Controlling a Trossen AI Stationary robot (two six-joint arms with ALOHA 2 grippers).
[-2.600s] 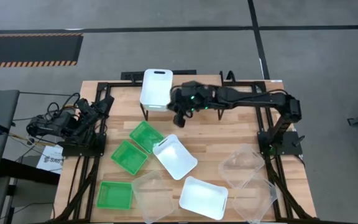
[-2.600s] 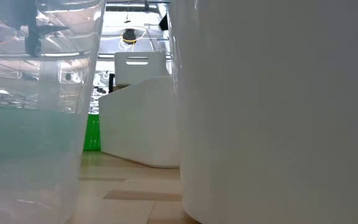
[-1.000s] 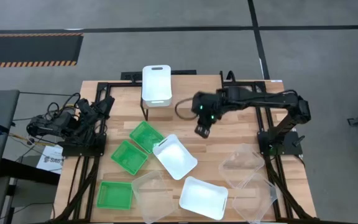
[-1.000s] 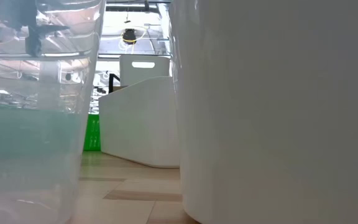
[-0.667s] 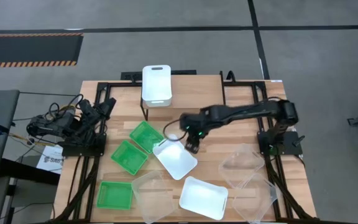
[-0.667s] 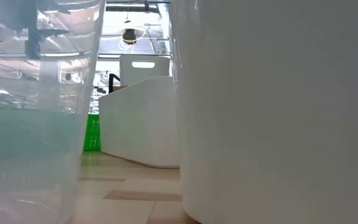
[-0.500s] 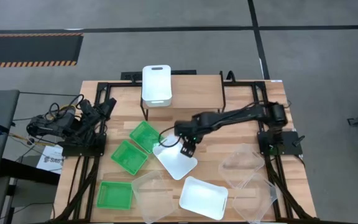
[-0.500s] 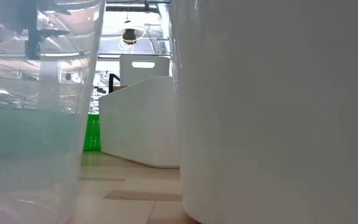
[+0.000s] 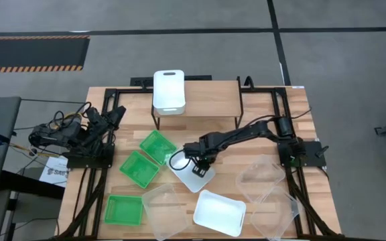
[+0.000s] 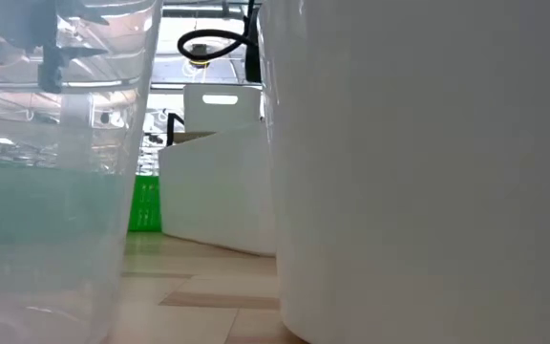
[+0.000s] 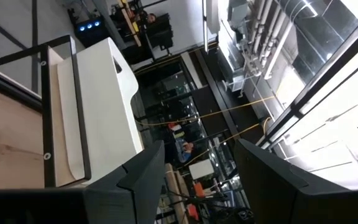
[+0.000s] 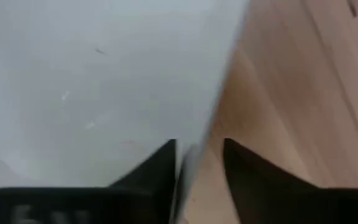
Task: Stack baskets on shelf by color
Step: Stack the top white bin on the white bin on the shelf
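Wooden slatted bench (image 9: 246,127) on a black metal frame (image 9: 92,201), standing on a grey floor (image 9: 179,53). Far left, a black-and-orange hazard-striped mat (image 9: 32,53). Left of the bench, tangled cables (image 9: 52,134) and a printed paper sheet (image 9: 53,171).

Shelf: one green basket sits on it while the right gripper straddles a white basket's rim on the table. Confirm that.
Wrong on colour. The basket on the shelf is a white basket, as the high view shows. The rest holds: the right gripper straddles the rim of another white basket on the table.
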